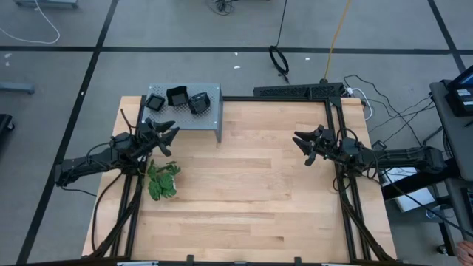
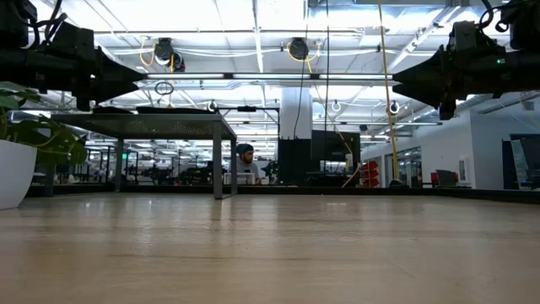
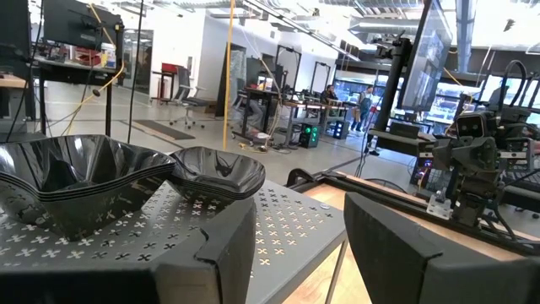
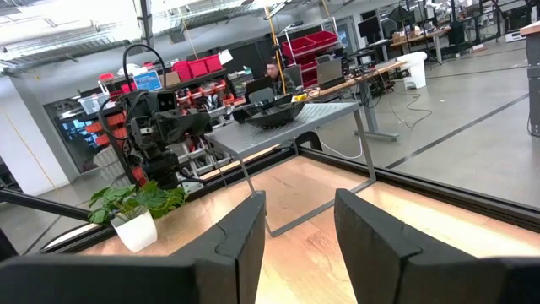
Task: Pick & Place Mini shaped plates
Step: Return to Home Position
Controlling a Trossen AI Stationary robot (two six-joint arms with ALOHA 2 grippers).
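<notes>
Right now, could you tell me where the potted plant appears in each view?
High view: potted plant at left, below the perforated shelf.
Low view: plant at the far left edge.
Left wrist view: not in it.
Right wrist view: plant beside the shelf.
Shared landmark: the shelf.

I'm looking into a big open robotics lab or workshop: grey floor (image 1: 185,29) with dark lines and loose cables (image 1: 275,58), strip lights (image 2: 253,76) under a high ceiling, red storage bins (image 4: 198,66), rows of workbenches (image 3: 287,105), a person (image 2: 245,160) seated beyond my wooden surface (image 1: 259,185)
</notes>
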